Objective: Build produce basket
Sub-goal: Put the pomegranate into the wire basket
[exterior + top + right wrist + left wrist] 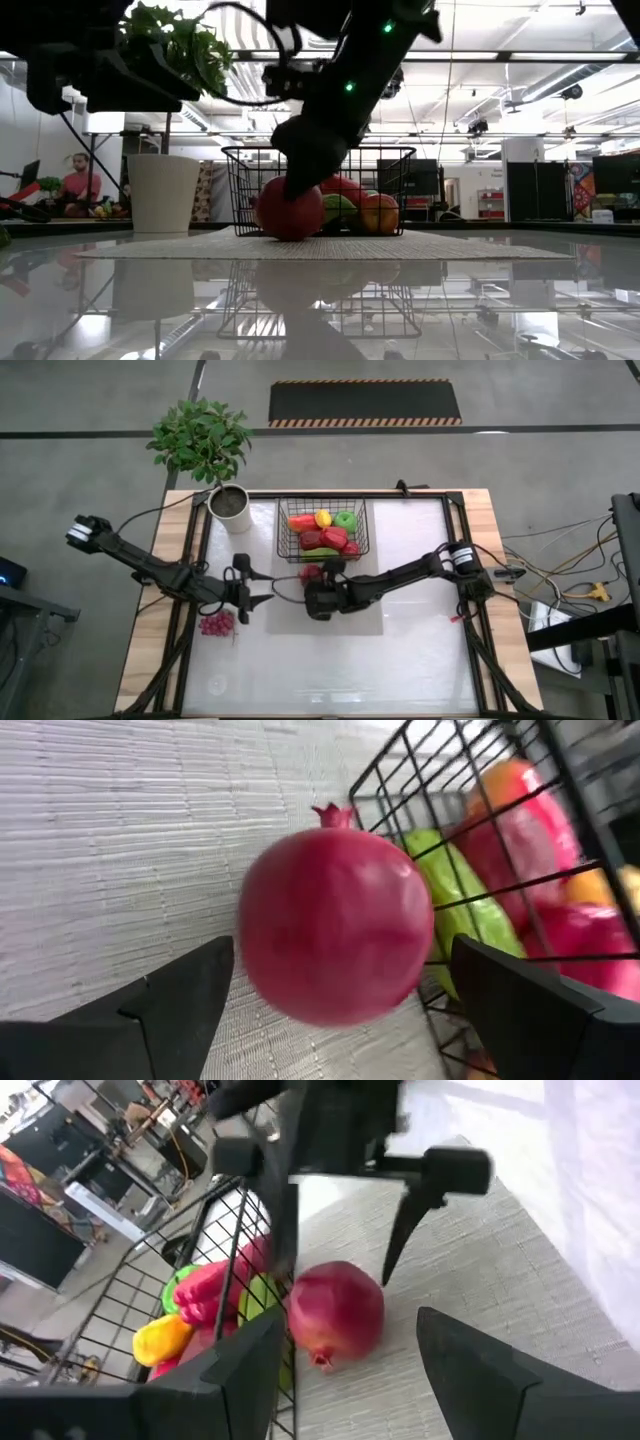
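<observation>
My right gripper stands spread either side of the pomegranate, seemingly not clamping it, mid-frame just outside the basket. My left gripper, fingers apart, waits beside grapes.

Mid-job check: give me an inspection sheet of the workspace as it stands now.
Surface: white table top with a woven mat.
Job's things: basket holds several fruits and vegetables; a pomegranate sits on the mat just outside it; grapes lie at the table's left.
Clutter: white plant pot at the back left.
Grippers: right gripper open, fingers either side of the pomegranate, not touching; left gripper open, empty, near the grapes.
Cables: loose leads right of the table.
Surroundings: a person seated far off.
</observation>
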